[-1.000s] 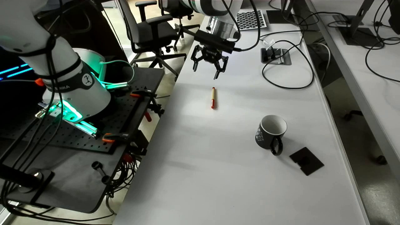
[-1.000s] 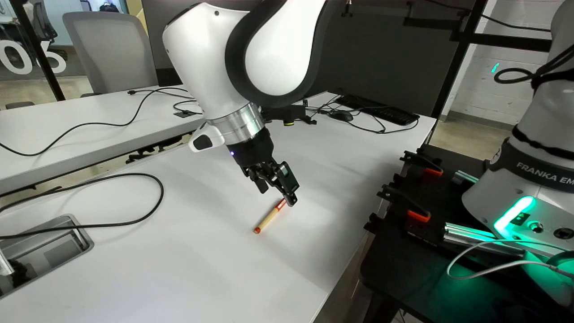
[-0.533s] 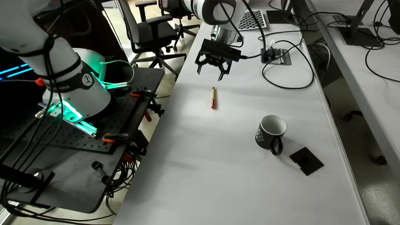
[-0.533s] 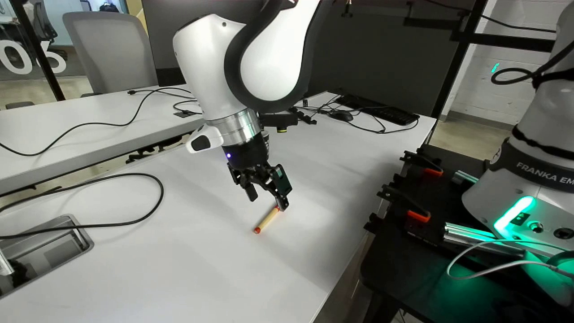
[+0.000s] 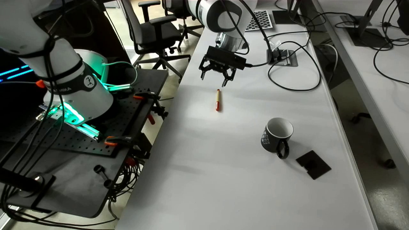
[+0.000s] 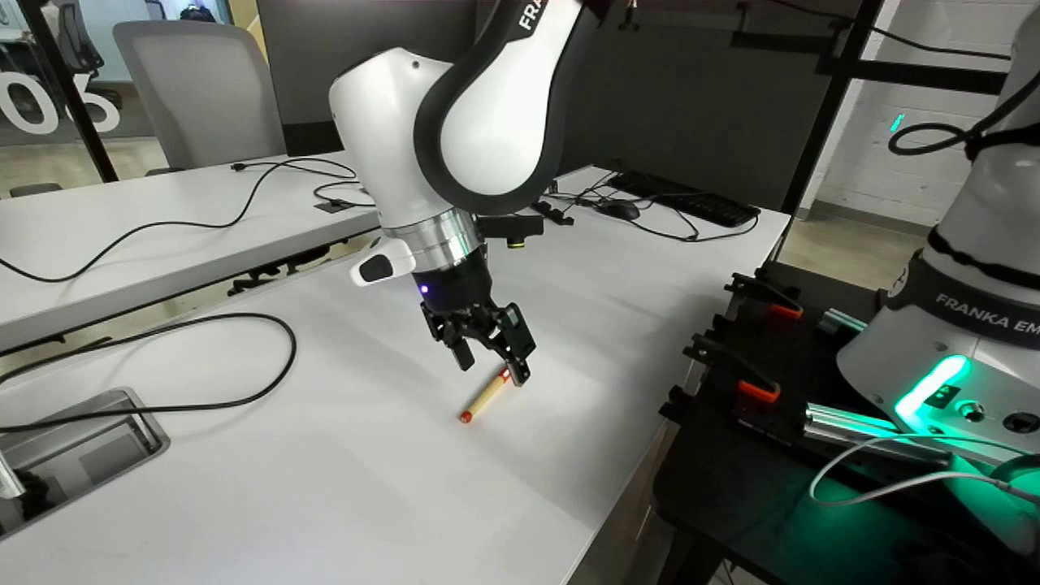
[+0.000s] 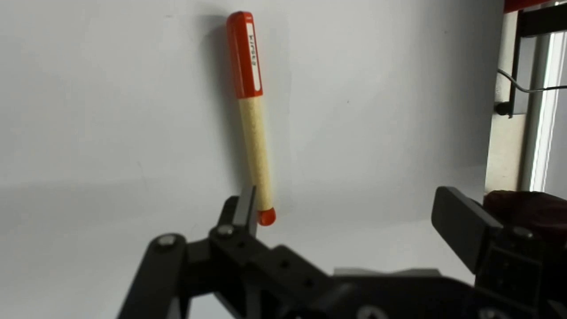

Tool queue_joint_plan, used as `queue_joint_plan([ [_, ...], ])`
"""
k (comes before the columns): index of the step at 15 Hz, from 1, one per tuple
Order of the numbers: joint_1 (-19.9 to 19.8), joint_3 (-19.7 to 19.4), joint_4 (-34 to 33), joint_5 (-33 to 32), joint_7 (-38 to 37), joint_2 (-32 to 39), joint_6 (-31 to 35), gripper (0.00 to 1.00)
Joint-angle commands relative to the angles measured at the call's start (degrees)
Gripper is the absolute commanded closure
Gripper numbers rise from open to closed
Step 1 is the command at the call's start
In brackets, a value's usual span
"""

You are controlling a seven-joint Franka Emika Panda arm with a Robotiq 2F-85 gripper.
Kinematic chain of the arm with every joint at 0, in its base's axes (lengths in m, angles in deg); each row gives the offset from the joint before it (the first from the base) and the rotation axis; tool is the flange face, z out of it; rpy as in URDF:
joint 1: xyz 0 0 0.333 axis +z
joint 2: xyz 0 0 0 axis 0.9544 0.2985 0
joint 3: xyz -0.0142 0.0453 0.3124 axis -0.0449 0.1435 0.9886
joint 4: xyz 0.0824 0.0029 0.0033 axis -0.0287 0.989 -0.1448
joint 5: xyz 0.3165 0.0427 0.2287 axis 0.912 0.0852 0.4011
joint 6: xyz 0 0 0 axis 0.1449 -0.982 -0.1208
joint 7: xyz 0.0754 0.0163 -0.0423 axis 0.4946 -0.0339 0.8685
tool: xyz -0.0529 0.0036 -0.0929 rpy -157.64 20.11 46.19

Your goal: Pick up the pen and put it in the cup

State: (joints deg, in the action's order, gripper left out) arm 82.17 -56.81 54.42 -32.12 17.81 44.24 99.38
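The pen (image 5: 218, 101) lies flat on the white table in both exterior views (image 6: 485, 398). It has a red cap, a pale wooden barrel and a red tip. In the wrist view the pen (image 7: 254, 133) runs upward from beside the left finger, which overlaps its tip end. My gripper (image 5: 213, 81) is open and empty, above the table near the pen's tip end. In an exterior view a finger of the gripper (image 6: 493, 374) hides part of the red cap. The wrist view shows the gripper's fingers (image 7: 345, 199) wide apart. The black cup (image 5: 271, 139) stands upright, handle toward the camera.
A flat black pad (image 5: 314, 164) lies beside the cup. A table outlet (image 5: 289, 59) with a looped black cable (image 5: 297, 90) is at the far side. A keyboard (image 6: 682, 199) and mouse (image 6: 619, 210) lie at another end. The robot's dark bench (image 5: 73, 179) stands alongside.
My gripper has moved lower and closer to the pen, and the wrist has turned more upright. The fingers stay open. The pen and the cup have not moved.
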Motion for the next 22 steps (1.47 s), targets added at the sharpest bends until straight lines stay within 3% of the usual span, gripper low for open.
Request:
queue_joint_plan([
  [1, 0.3, -0.2, -0.3, -0.2, 0.8, 0.4, 0.9, 0.00],
  [11, 2.6, -1.0, -2.5, -3.2, 0.2, 6.6, 4.6, 0.00],
  [22, 2.3, -1.0, -1.6, -2.6, -0.5, 5.9, 5.7, 0.00],
])
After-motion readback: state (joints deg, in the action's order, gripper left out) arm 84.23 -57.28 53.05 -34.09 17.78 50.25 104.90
